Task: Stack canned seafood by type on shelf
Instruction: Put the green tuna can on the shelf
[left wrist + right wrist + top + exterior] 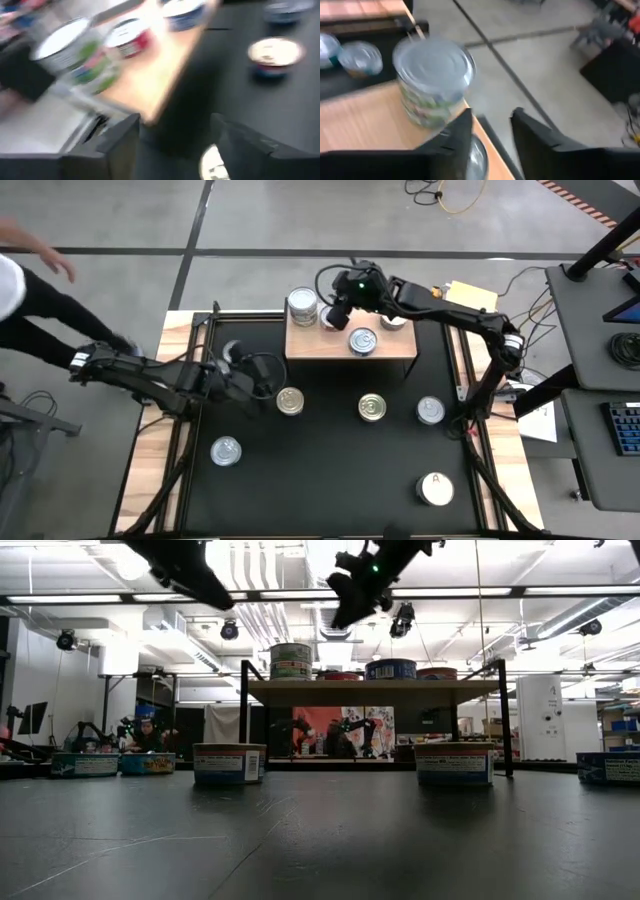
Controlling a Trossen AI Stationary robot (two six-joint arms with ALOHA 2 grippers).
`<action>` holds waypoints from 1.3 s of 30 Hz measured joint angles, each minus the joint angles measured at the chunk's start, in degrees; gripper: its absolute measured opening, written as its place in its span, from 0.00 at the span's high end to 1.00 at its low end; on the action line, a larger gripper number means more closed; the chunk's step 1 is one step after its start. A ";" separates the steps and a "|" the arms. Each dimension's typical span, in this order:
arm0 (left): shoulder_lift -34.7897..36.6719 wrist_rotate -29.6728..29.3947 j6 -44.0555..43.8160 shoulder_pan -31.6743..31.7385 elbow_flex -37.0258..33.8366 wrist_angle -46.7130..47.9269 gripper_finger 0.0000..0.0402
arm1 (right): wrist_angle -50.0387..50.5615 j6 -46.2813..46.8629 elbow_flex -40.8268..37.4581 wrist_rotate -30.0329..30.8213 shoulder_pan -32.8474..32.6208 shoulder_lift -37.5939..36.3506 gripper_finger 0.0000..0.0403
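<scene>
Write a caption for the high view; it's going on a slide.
Right hand over the shelf beside stacked tins; left hand near loose tin.

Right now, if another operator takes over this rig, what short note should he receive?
Right gripper: open, empty, over the back of the shelf beside the green-label stack.
Left gripper: open, empty, over the table left of the shelf, near the gold-topped tin.
Done: a two-tin stack at the shelf's left end, a blue-label tin near its front, at least one more tin behind, partly hidden by the right arm.
Left: seven tins on the black table, among them the white-topped "A" tin; sort them onto the shelf by type.
</scene>
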State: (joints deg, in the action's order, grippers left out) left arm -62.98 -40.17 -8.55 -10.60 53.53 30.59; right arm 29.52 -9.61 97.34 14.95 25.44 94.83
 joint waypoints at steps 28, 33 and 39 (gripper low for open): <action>-3.14 33.73 24.17 36.54 -0.10 -23.75 1.00 | 18.73 9.46 -1.26 0.03 -10.10 -5.70 0.98; -5.05 33.78 24.45 36.54 -0.10 -24.04 1.00 | 24.77 12.17 -1.42 0.05 -12.62 -5.75 0.98; -6.05 33.78 23.97 36.54 -0.10 -23.12 1.00 | 33.45 18.00 -3.06 0.05 -17.28 -5.92 0.98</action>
State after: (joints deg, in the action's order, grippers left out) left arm -69.03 -6.39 15.42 25.93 53.43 7.48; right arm 62.97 8.39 94.28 15.00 8.17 88.91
